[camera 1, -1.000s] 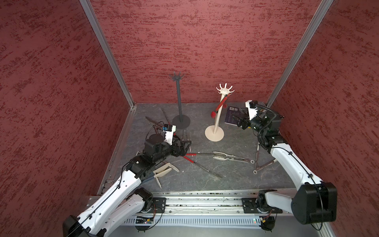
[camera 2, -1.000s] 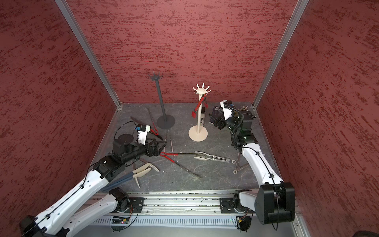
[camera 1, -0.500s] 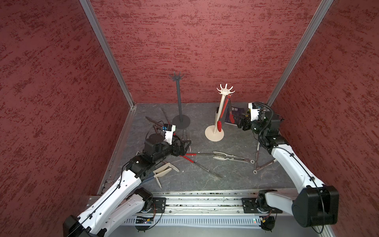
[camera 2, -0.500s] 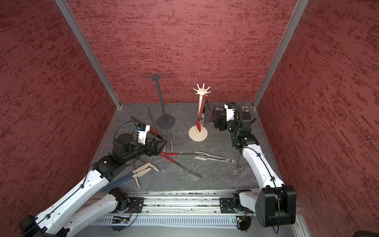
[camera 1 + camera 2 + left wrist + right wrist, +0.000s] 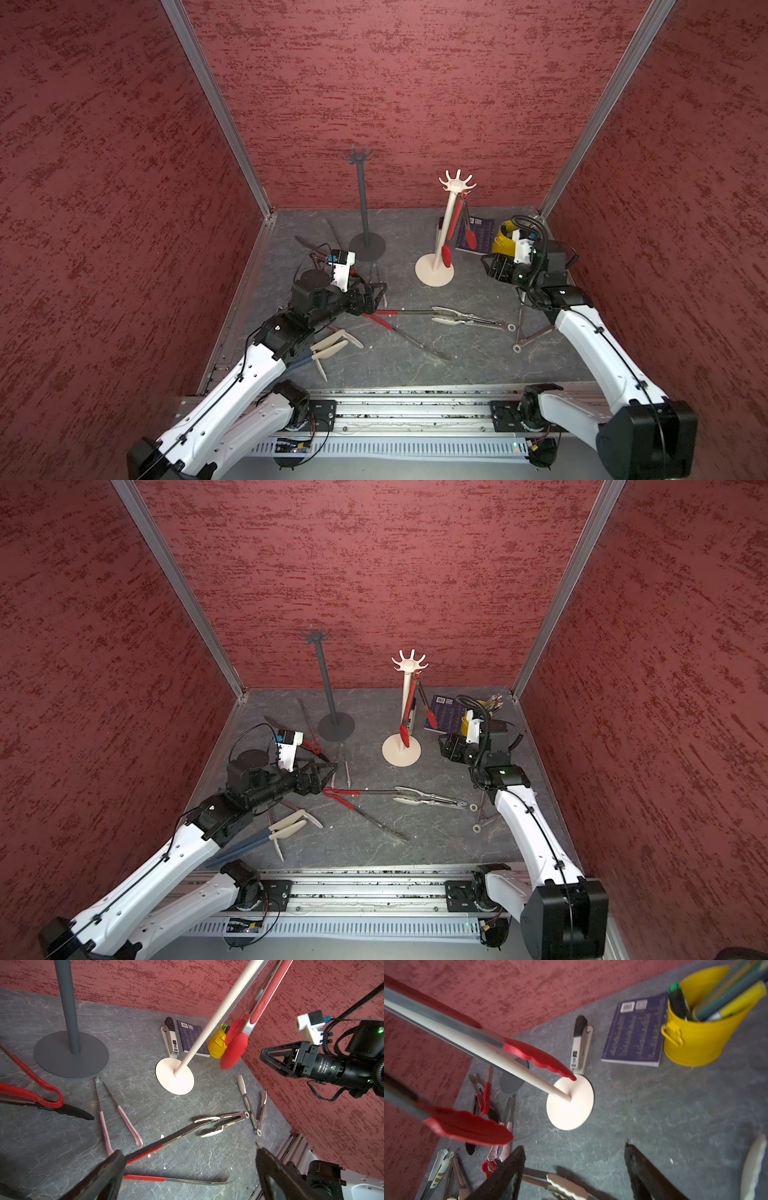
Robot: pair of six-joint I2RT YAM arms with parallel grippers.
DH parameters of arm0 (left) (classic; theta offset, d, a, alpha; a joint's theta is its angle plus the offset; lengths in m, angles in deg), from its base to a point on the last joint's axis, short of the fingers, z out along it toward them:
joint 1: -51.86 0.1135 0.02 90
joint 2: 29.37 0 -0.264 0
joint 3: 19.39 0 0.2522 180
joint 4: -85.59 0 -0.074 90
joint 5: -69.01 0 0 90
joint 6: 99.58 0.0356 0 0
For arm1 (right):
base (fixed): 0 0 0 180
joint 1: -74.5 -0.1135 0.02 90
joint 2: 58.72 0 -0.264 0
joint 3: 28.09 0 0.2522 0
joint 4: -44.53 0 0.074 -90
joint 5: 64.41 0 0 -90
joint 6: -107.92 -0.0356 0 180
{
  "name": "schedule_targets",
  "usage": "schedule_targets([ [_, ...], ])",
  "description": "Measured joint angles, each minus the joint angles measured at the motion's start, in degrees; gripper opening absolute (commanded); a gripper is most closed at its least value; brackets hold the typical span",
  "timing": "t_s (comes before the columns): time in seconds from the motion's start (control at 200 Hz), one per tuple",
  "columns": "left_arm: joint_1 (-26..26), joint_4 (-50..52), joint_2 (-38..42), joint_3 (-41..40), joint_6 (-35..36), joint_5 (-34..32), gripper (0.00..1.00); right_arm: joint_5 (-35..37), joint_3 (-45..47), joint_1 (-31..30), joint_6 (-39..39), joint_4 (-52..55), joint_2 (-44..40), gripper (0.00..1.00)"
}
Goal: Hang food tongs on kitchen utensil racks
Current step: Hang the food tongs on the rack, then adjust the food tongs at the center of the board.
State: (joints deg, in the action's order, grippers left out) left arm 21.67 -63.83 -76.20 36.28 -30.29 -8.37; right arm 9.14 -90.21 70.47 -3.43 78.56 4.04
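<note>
Red tongs [image 5: 447,255] hang from 1 hook of the cream-white rack [image 5: 457,188], centre right in a top view. A knock from the right gripper [image 5: 490,266] just beside it could tip the slim rack or unhook them. Its jaws stand apart, empty. The left gripper [image 5: 380,293], lower left, gapes wide over lying red-handled tongs [image 5: 382,323], holding nothing.

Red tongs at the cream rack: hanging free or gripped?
Hanging free. The red tongs dangle from a hook of the cream rack, and the right tool stands open, apart from them.
</note>
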Motion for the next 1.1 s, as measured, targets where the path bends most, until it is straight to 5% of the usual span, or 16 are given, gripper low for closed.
schedule_targets([
  [0.326,0.33,0.02,0.02,0.00,-0.02,0.48,1.00,2.58,5.51,0.00,-10.93,10.25,-2.82,0.77],
  [0.777,0.98,-0.02,0.85,-0.02,-0.28,1.18,1.00,15.58,9.01,3.30,-18.32,17.94,-3.13,0.78],
  [1.102,1.86,0.20,2.08,-0.37,-0.31,2.08,1.00,20.04,9.03,10.27,-16.65,14.69,5.70,0.62],
])
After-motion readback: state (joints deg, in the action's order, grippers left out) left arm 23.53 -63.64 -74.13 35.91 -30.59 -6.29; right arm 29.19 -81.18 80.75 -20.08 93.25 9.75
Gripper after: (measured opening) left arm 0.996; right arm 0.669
